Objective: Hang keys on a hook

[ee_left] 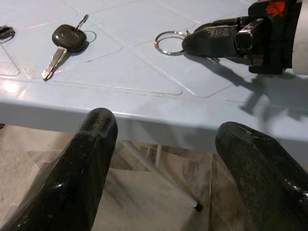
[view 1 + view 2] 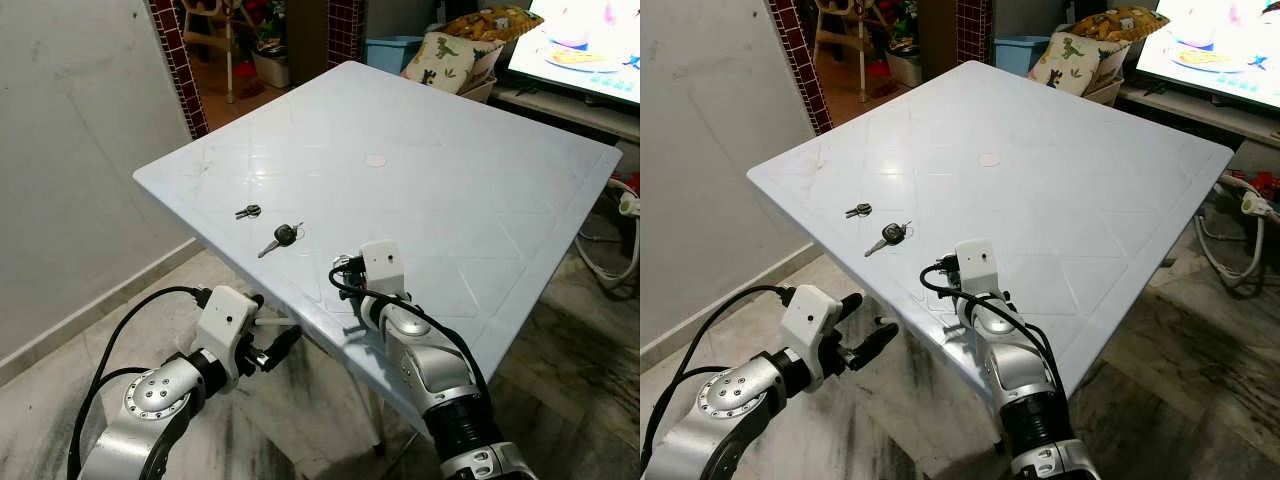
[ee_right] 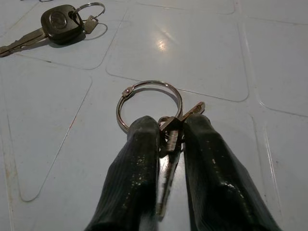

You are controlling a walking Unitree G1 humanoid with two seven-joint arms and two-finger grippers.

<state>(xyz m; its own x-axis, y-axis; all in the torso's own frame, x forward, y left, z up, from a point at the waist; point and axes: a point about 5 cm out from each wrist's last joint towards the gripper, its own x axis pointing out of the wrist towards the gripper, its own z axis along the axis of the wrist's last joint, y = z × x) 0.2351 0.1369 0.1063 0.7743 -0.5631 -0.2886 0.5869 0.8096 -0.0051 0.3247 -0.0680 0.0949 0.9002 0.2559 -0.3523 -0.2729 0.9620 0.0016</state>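
Right gripper [image 3: 166, 144] is closed down on a bunch of keys [image 3: 168, 163] on the white table [image 2: 450, 190]. The keys are pinched between the two black fingers [image 3: 132, 173], blades running back along the finger axis. The large ring [image 3: 149, 103] projects forward past the fingertips and lies flat on, or just above, the tabletop (contact cannot be judged).

The ring is seen from the left wrist view too [image 1: 169, 43], just ahead of the right fingertips. So the part to be hooked leads the tool, in line with the fingers.

Right arm is bent over the near table edge, wrist low, fingers pointed away across the top.

Left gripper [image 1: 163, 159] is spread wide with nothing held. It is parked just below and outside the near table edge, aimed at the rim.

Two other items are left on the table beyond and to the left of the held bunch: a black-headed key [image 2: 282, 238] and a smaller dark key [image 2: 248, 211], both well clear of the right gripper.

No hook can be made out. Judged next: lift, then the ring presented open-face to the hook (a wrist roll is likely needed, since the ring lies flat now).
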